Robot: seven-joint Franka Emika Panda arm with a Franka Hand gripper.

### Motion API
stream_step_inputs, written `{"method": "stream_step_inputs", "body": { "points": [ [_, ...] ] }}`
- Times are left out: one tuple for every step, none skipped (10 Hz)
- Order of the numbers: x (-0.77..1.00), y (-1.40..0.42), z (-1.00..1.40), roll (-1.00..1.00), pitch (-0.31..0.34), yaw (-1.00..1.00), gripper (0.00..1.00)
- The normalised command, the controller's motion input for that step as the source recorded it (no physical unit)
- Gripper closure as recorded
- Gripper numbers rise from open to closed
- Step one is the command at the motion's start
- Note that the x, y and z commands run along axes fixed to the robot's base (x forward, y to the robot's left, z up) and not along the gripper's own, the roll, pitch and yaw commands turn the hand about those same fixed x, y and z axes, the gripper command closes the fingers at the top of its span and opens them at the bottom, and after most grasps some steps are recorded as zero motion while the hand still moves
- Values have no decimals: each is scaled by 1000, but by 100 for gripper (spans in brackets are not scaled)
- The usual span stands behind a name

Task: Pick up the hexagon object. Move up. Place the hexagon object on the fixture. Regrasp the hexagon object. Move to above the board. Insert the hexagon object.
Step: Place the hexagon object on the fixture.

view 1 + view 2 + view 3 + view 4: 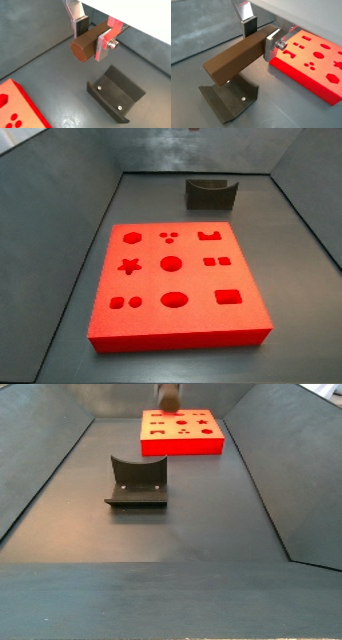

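The pincer (pixel 261 36) is closed on the hexagon object (pixel 234 60), its 2 silver fingers (pixel 75 15) pressing the brown bar from opposite flanks near 1 end, so most of the bar sticks out free past the pads. In both wrist views the bar is carried clear of the floor, lying roughly level, with its long axis crossing the line between the fingers. Below the free end sits the fixture (pixel 230 99), dark and empty, its notch not yet holding anything; in a wrist view (pixel 115 93) it lies just off from under the bar, apart from it, with no contact. The board (pixel 312 62) rests on the floor to 1 side of the pincer, beyond the gripped end, its shaped recesses all open. In a side view only a sliver of the brown bar (pixel 168 398) shows at the upper edge, above the board's (pixel 181 434) far end, while the fixture (pixel 138 481) stands nearer the camera, well apart from the board. Judging by this, the lift is done and the placing step is in hand: the bar must come down onto the fixture with its long axis lined up to the notch.
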Motion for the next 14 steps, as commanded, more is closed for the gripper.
{"method": "stream_step_inputs", "body": {
  "points": [
    [951,304,-285,-1000,73,-121,100],
    [807,145,-122,-1000,89,-126,100],
    [708,113,-72,-1000,103,-130,100],
    [593,81,-54,-1000,107,-139,100],
    [540,71,-45,-1000,107,-145,100],
    [461,63,-33,-1000,108,-154,100],
    [358,54,-23,-1000,108,-174,100],
    [285,51,-20,-903,97,-173,100],
    [216,48,-16,-736,77,-160,100],
    [123,50,-20,-512,54,-142,100],
    [65,52,-17,-343,34,-130,100],
    [120,130,-1000,-1000,99,-46,100],
    [125,135,-1000,-1000,94,-56,100],
    [135,137,-1000,-903,123,-76,100]
  ]
}}
